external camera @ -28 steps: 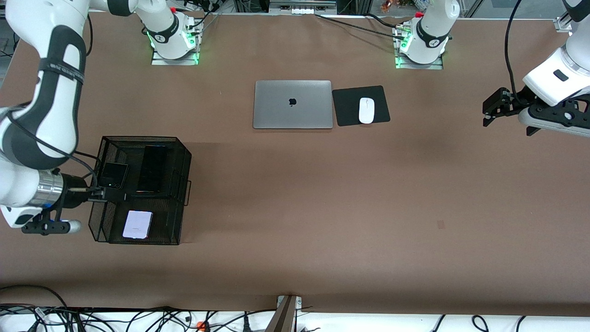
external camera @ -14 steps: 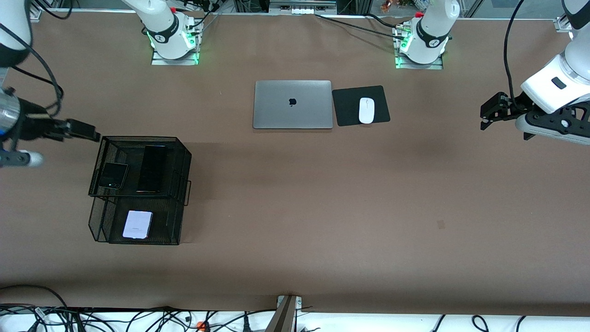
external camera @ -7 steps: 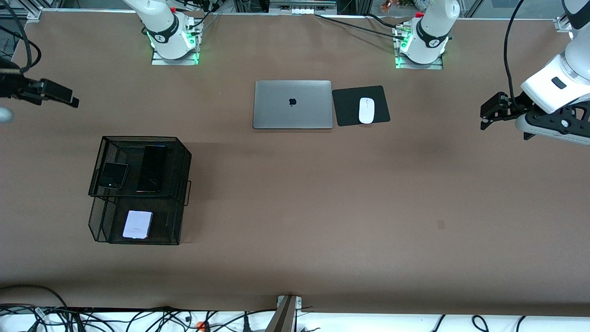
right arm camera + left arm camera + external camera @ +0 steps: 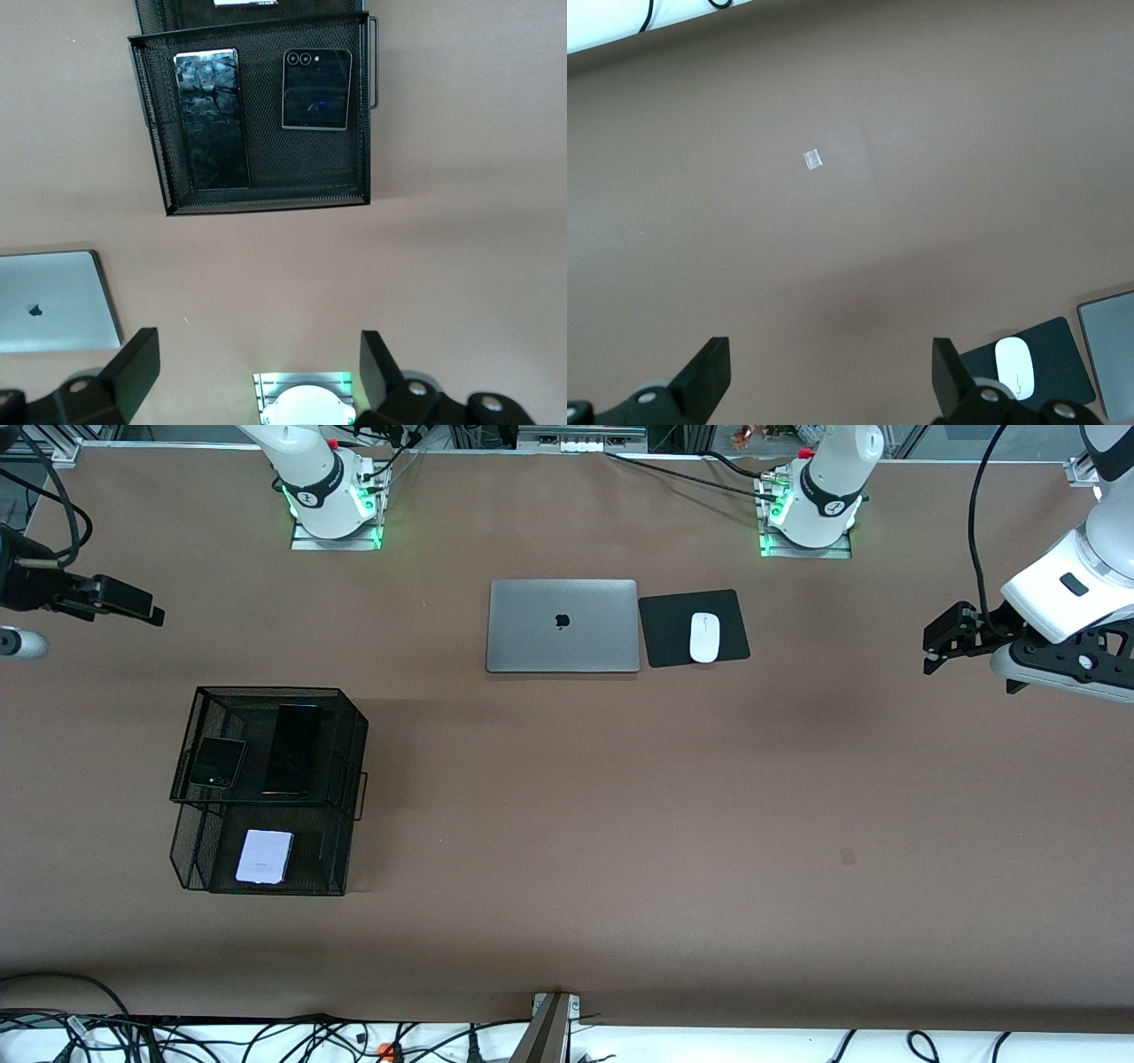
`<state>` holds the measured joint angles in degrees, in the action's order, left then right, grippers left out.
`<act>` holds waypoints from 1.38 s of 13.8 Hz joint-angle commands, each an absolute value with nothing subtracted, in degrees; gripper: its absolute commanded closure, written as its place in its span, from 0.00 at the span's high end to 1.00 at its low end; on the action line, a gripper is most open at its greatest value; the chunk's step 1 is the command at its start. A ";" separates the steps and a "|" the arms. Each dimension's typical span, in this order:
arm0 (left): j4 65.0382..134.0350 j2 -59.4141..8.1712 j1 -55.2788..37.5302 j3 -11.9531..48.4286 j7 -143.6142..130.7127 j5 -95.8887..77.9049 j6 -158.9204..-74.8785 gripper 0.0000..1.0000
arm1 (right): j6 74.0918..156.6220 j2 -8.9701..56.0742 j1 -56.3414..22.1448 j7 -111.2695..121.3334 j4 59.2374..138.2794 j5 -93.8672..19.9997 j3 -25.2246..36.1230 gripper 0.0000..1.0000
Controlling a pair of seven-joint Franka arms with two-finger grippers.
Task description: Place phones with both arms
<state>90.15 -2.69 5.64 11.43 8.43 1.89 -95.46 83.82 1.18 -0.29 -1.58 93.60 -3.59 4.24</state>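
A black mesh two-tier tray (image 4: 351, 737) stands at the right arm's end of the table. Its upper tier holds the small squarish black phone (image 4: 217, 762) and the long slim black phone (image 4: 292, 748), side by side. The lavender-white phone (image 4: 264, 856) lies on the lower tier. The right wrist view shows the long phone (image 4: 211, 119), the small black phone (image 4: 316, 90) and an edge of the pale phone (image 4: 245, 3). My right gripper (image 4: 152, 609) is open and empty over bare table beside the tray. My left gripper (image 4: 927, 653) is open and empty over the left arm's end, waiting.
A closed grey laptop (image 4: 563, 625) lies mid-table near the robots' bases, with a white mouse (image 4: 704, 637) on a black pad (image 4: 664, 633) beside it. Both show in the left wrist view: the mouse (image 4: 1015, 367), the laptop (image 4: 1109, 345). A small pale mark (image 4: 812, 159) is on the brown cover.
My right gripper has drawn back from the tray's upper tier and now hangs off to the side, nearer the robots' bases. The phones and the left arm have stayed put.
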 commanded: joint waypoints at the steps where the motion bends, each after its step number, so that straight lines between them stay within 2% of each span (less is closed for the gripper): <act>1: 88.51 -3.34 5.54 11.78 7.91 3.08 -94.13 1.00 | 85.78 1.41 0.62 -2.02 93.78 -2.55 3.25 1.00; 7: 88.59 -3.34 5.54 11.69 7.91 3.08 -94.13 1.00 | 85.96 1.41 0.18 -2.11 93.25 -2.37 2.72 1.00; 11: 88.51 -3.34 5.54 11.69 7.91 3.08 -94.13 1.00 | 91.84 1.49 -0.88 -2.11 92.73 0.18 2.72 1.00; 19: 88.59 -3.34 5.54 11.69 7.91 3.08 -94.13 1.00 | 94.39 2.81 -0.97 -1.76 91.85 0.70 2.72 1.00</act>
